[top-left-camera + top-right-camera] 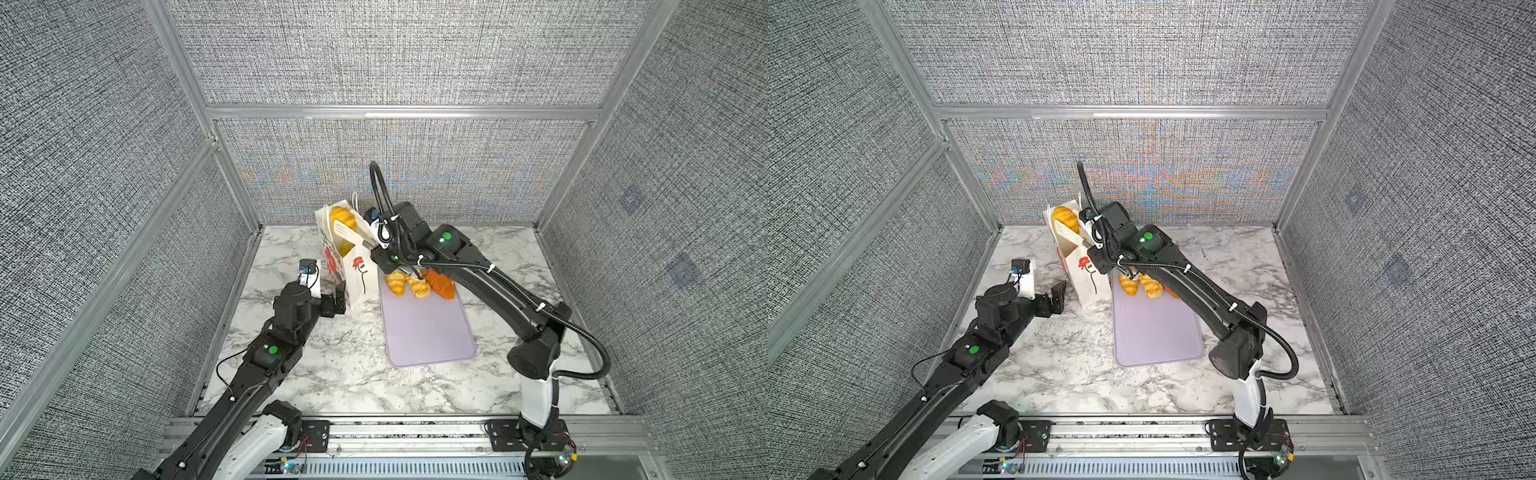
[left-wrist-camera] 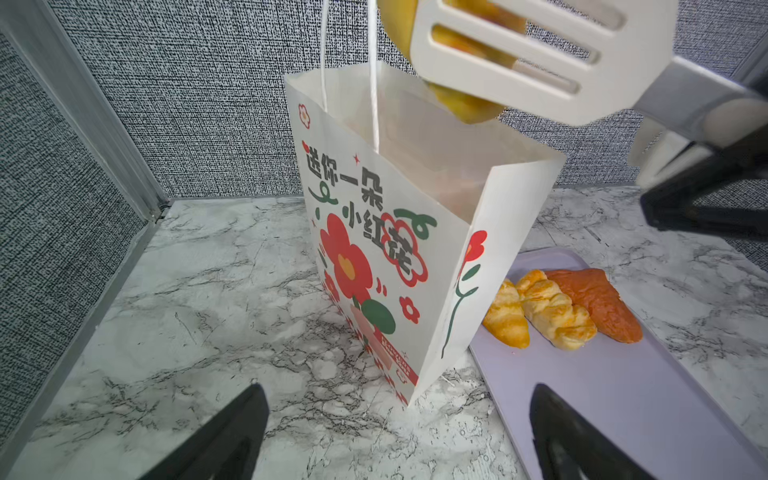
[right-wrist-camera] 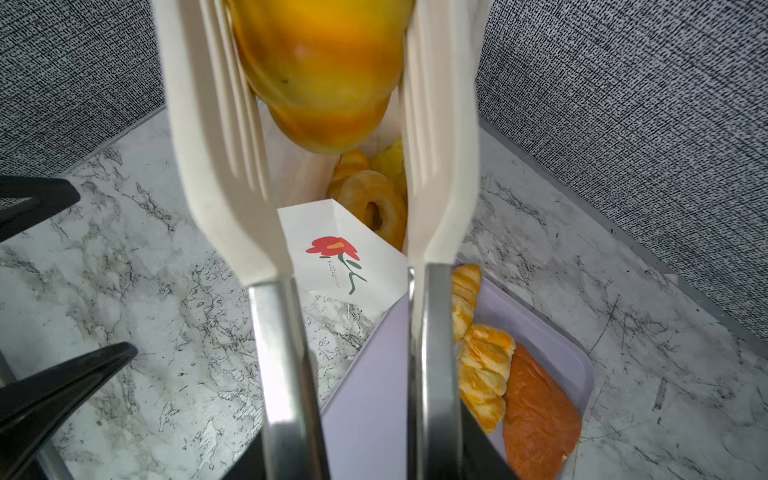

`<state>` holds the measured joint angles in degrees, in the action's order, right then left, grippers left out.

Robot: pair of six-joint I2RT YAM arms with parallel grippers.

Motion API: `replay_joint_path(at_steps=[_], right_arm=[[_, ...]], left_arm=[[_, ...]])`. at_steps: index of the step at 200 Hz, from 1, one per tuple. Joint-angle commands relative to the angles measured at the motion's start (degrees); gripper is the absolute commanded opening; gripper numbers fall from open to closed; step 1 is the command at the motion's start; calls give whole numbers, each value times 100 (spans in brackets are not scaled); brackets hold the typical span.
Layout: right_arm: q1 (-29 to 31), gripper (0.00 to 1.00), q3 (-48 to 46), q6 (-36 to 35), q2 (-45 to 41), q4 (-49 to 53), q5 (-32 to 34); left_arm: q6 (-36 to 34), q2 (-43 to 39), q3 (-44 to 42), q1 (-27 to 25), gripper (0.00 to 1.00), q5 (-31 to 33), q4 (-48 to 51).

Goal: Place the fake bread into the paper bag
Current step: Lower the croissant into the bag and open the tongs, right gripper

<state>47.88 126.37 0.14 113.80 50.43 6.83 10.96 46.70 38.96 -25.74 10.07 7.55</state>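
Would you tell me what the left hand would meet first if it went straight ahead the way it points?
Probably the paper bag, directly ahead of the open left hand, though depth is unclear.

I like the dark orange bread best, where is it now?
In a top view the dark orange bread lies at the far end of the lavender tray, just right of a striped croissant.

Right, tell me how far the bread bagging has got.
Done: a doughnut and other pastries lie inside the paper bag. In hand: the right end effector holds tongs gripping a golden bread over the bag's mouth. Left: two croissants and an orange-brown pastry on the tray.
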Motion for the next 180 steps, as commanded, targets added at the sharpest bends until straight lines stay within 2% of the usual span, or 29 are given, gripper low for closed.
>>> replay_joint_path(at_steps=[1,59,113,154,180], right_arm=[[-20,44,140,10,104,-74,46],[-57,47,217,34,255,27,143],[-59,61,244,45,243,76,191],[-50,61,140,64,39,65,157],[-28,61,-243,64,-317,-77,167]], left_arm=[[-2,-37,-6,8,100,-109,-33],[-37,-80,6,9,99,-180,51],[-57,-93,77,14,99,-293,99],[-208,-232,144,13,99,-696,75],[-163,-388,52,6,99,-790,-5]])
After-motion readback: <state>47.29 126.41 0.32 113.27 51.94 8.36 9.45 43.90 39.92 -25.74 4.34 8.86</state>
